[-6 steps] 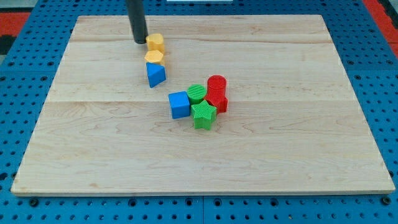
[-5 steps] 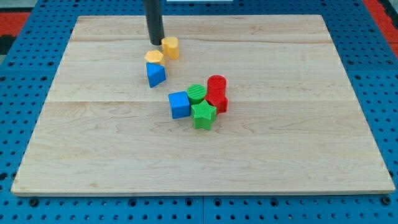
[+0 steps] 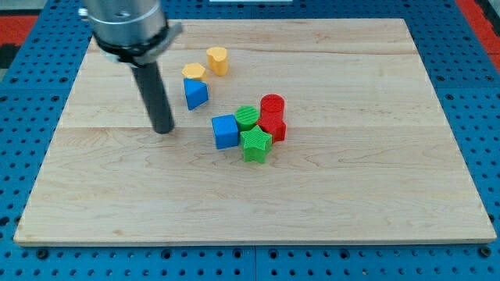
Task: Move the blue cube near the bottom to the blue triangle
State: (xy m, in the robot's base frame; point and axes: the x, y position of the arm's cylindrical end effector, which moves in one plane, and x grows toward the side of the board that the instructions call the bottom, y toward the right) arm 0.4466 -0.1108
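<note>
Wooden counter (image 3: 375,187) seen from above and slightly from the near side, resting on a blue perforated base (image 3: 484,117). The arm's dark rod descends from a grey cylindrical mount at the far left; my tip (image 3: 163,130) rests on the counter left of the block group, well apart from every block. It carries no hand, so there is nothing to stand apart, together or clamped; the rod simply ends in the tip.

The blue cube (image 3: 225,131) lies near the middle of the counter, to the right of my tip and level with it, with bare wood between the two. Its right side sits just beside the green star-shaped block (image 3: 255,144), which lies slightly nearer, and the green cylinder (image 3: 248,118), which lies slightly farther; whether they touch the cube cannot be told. Right of the green pair are two red blocks: a red cylinder (image 3: 273,104) at the far side and a second red block (image 3: 275,126) of unclear shape directly in front of it, apparently touching.

The blue triangle (image 3: 195,94) lies to the far left of the blue cube, apart from it, and to the far right of my tip. Just beyond the triangle, touching or nearly touching its far edge, is a yellow block (image 3: 194,71) of roughly hexagonal outline. A second yellow block (image 3: 217,60), shape unclear, stands to the far right of the first with a narrow gap between them.
</note>
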